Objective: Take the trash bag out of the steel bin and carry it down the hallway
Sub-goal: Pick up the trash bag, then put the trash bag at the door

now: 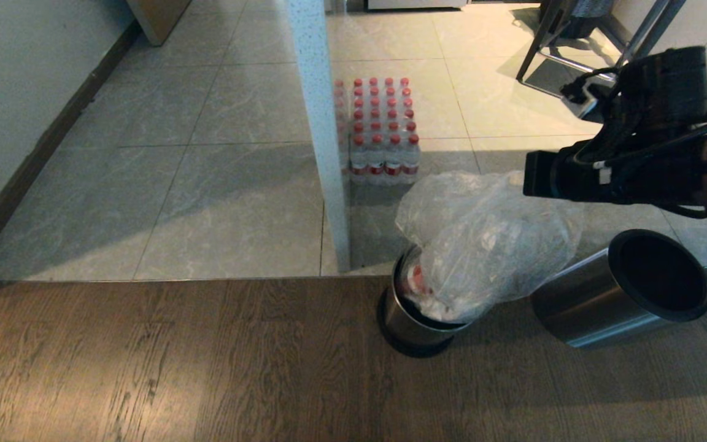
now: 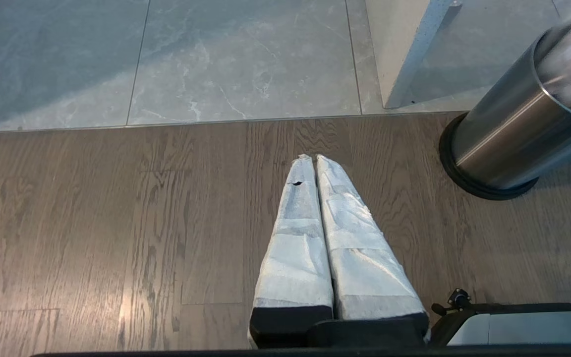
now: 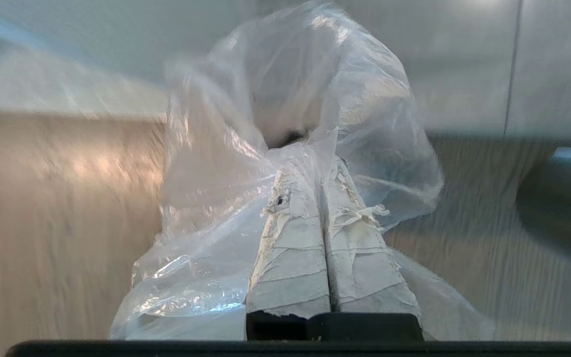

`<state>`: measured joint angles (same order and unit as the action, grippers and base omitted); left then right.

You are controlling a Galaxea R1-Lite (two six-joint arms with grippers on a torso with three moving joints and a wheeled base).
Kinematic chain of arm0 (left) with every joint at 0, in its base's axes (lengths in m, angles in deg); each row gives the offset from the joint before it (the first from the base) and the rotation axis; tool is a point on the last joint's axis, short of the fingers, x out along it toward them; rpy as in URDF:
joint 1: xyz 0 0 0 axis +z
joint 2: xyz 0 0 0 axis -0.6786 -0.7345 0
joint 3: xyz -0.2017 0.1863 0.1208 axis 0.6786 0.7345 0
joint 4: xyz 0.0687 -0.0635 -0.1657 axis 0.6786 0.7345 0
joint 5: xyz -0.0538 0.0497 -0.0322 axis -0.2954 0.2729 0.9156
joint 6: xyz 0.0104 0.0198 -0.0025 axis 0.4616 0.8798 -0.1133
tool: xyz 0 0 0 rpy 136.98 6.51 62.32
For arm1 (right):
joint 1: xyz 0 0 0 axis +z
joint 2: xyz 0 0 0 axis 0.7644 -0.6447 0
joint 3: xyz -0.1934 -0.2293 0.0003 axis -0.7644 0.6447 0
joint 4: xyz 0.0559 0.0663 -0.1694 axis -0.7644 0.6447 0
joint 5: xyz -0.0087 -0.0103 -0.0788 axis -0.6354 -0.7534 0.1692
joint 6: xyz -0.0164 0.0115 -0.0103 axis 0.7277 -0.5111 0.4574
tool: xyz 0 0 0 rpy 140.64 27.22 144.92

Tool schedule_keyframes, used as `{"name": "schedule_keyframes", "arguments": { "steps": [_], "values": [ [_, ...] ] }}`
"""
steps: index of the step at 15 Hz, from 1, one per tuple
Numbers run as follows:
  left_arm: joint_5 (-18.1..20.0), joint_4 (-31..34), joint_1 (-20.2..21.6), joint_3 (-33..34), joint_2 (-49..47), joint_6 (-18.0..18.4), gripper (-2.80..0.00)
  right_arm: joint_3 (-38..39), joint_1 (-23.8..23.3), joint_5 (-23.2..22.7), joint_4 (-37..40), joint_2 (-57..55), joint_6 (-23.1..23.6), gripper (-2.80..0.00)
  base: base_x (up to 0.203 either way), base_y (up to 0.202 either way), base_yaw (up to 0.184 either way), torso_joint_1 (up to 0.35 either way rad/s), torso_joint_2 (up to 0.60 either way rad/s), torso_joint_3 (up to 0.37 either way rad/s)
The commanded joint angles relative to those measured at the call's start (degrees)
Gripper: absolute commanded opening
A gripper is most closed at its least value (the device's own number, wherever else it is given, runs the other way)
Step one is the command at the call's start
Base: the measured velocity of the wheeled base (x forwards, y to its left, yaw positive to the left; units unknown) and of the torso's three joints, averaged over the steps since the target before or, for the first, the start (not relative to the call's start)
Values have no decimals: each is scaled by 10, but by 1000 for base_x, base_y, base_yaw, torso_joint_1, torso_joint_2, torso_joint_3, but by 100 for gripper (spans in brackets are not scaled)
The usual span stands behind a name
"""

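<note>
Right now, scanning from the left, I see the left end effector (image 2: 315,161) hanging over the wood-plank floor (image 1: 175,362) with its padded fingers pressed together on nothing. The plank floor meets the grey tiled hallway (image 1: 206,184) at a straight seam, and a pale partition edge (image 1: 323,135) comes down to that seam.

Just right of the partition stands a shrink-wrapped pack of red-capped bottles (image 1: 381,129) on the tiles. In front of it, at the tile-side edge of the planks, the steel bin (image 1: 412,322) stands upright, and its black-rimmed sleeve stands upright on the floor just to its right. The trash bag (image 1: 488,239) is partly out, its lower end inside the bin and its top drawn up toward my right arm. The right end effector (image 3: 322,178) is clamped on a bunched fold of the bag's film.

My worries: the film is thin and the pinch is small, so I judge it could slip or tear under load. The bag's bottom could drag on the bin wall and topple the bin. Scraps might spill if the mouth sags.

I can read no brand, label or writing anywhere; the bottle labels are too small.
</note>
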<state>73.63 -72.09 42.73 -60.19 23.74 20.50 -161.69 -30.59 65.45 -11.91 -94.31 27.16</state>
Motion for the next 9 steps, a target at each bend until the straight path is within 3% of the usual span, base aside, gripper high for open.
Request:
{"name": "schedule_keyframes", "arguments": {
  "steps": [1, 6, 9],
  "values": [
    [0, 0, 0, 0, 0, 0, -280, 0, -3, 1, 0, 69, -1, -280, 0, 0, 0, 0, 0, 0],
    [0, 0, 0, 0, 0, 0, -280, 10, -41, 2, 85, 209, 1, -280, 0, 0, 0, 0, 0, 0],
    [0, 0, 0, 0, 0, 0, -280, 70, -71, 3, 153, 308, 9, -280, 0, 0, 0, 0, 0, 0]
  ]
}}
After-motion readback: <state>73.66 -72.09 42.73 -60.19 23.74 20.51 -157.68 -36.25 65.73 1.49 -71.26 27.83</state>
